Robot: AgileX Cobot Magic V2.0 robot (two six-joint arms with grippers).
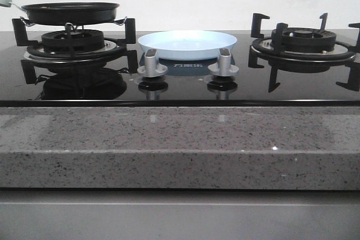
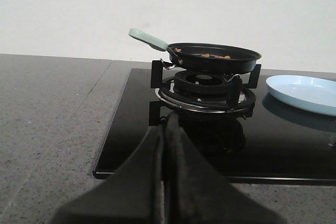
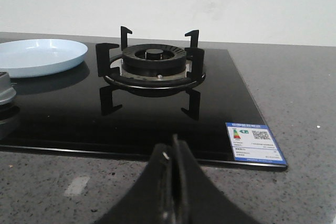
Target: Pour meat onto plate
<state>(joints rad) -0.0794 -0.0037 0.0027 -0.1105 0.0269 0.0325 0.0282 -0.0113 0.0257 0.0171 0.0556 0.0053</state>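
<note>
You have a glossy black glass stove [image 1: 180, 85] set in speckled grey stone; ahead of your left gripper [image 2: 166, 129], fingers pressed together and empty, a round black pan [image 2: 214, 57] sits on the ringed burner. Small flat orange-brown meat [image 2: 210, 55] lies inside it. The smooth pale blue plate [image 3: 42, 56] rests ahead of your right gripper [image 3: 174, 145], toward its inner side; that one's fingers are closed too.

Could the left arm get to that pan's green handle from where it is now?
Probably yes. The left gripper, shut, faces the pan on its burner, and nothing stands before the green handle, which sticks out sideways.
</note>
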